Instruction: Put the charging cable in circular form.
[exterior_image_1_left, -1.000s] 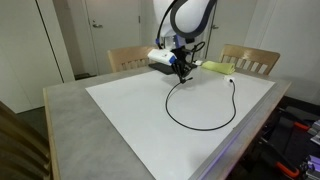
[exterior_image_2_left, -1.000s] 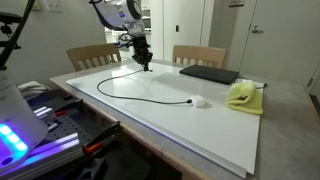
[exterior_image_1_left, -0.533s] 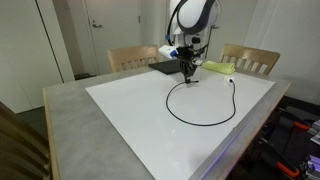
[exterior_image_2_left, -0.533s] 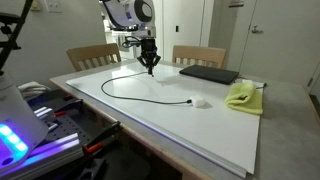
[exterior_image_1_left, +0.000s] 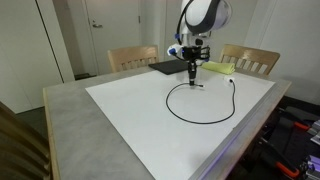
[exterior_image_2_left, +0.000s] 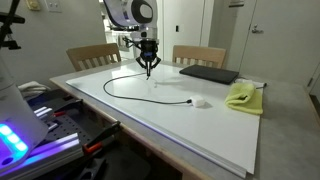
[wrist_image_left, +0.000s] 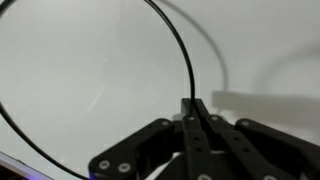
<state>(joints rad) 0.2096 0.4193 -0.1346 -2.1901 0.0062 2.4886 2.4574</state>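
Observation:
The charging cable (exterior_image_1_left: 200, 120) is a thin black cord lying in an open loop on the white board (exterior_image_1_left: 130, 115); its small white plug end (exterior_image_1_left: 232, 80) rests near the far side. It also shows in an exterior view (exterior_image_2_left: 140, 96), with the plug (exterior_image_2_left: 199, 101) toward the front. My gripper (exterior_image_1_left: 193, 72) hangs over the loop's far end, shut on the cable. In the wrist view the jaws (wrist_image_left: 195, 108) are closed together, and the cable (wrist_image_left: 170, 35) runs out from between them and curves away.
A flat black pad (exterior_image_2_left: 208, 74) and a yellow-green object (exterior_image_2_left: 243, 95) lie at the board's edge, also seen in an exterior view (exterior_image_1_left: 166, 67) (exterior_image_1_left: 218, 68). Two wooden chairs (exterior_image_1_left: 250, 60) stand behind the table. Cluttered gear sits beside the table (exterior_image_2_left: 40, 105).
My gripper has moved sideways along the far side of the board with the cable end in it, drawing that end toward the plug so the loop closes up.

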